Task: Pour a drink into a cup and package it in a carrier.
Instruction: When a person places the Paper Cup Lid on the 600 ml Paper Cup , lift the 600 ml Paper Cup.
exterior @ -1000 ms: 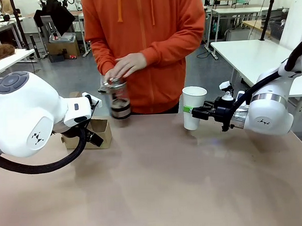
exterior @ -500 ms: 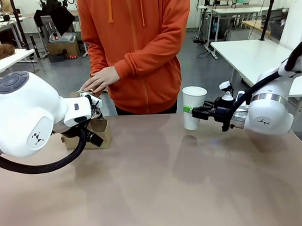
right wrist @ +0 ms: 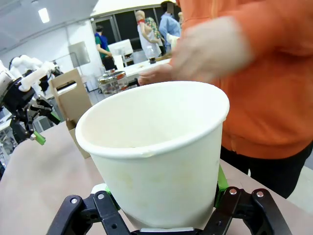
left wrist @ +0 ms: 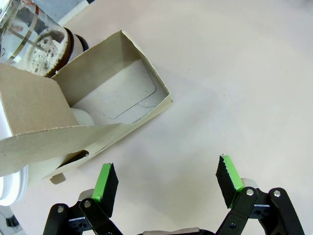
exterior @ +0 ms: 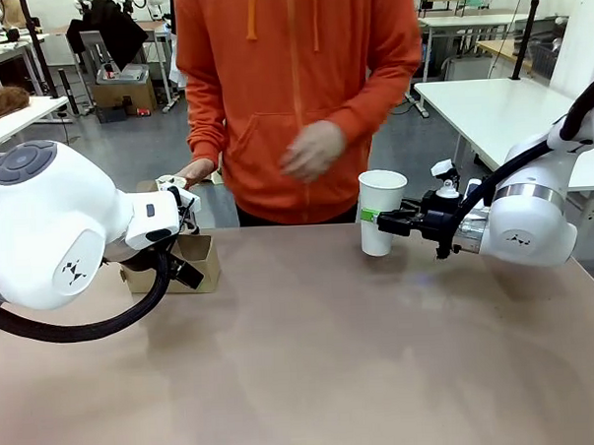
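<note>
One cup [exterior: 381, 204] between clamped right fingers [exterior: 396, 221], one carrier [left wrist: 117, 98] near wide-apart, empty left fingers [left wrist: 105, 183].

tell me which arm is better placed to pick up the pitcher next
Probably left. The left fingers stand open beside the carrier, the pitcher just beyond it; the right fingers are shut on the lidless paper cup.
</note>
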{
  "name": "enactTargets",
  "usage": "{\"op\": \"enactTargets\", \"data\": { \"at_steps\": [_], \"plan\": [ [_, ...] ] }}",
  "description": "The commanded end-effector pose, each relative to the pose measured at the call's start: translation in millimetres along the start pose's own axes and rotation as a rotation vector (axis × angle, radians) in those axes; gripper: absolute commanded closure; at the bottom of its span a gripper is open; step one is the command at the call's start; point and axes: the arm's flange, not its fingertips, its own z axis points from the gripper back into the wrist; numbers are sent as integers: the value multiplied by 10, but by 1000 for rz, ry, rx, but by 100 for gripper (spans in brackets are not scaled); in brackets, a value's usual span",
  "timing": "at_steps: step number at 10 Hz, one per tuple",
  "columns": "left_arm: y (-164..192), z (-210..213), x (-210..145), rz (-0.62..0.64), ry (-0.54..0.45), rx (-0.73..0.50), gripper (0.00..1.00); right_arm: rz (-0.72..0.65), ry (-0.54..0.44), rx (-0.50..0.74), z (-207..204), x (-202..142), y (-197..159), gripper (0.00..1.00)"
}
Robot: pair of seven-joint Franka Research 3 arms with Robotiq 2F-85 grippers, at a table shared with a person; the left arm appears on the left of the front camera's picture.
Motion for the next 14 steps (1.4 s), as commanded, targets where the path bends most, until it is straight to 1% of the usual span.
{"op": "enactTargets", "data": {
  "at_steps": [1,14],
  "plan": [
    [0,4,-1,1,-1,-1,0,0,-9,3,-4,12,8,20],
    [0,4,-1,1,-1,-1,0,0,-9,3,-4,12,8,20]
  ]
}}
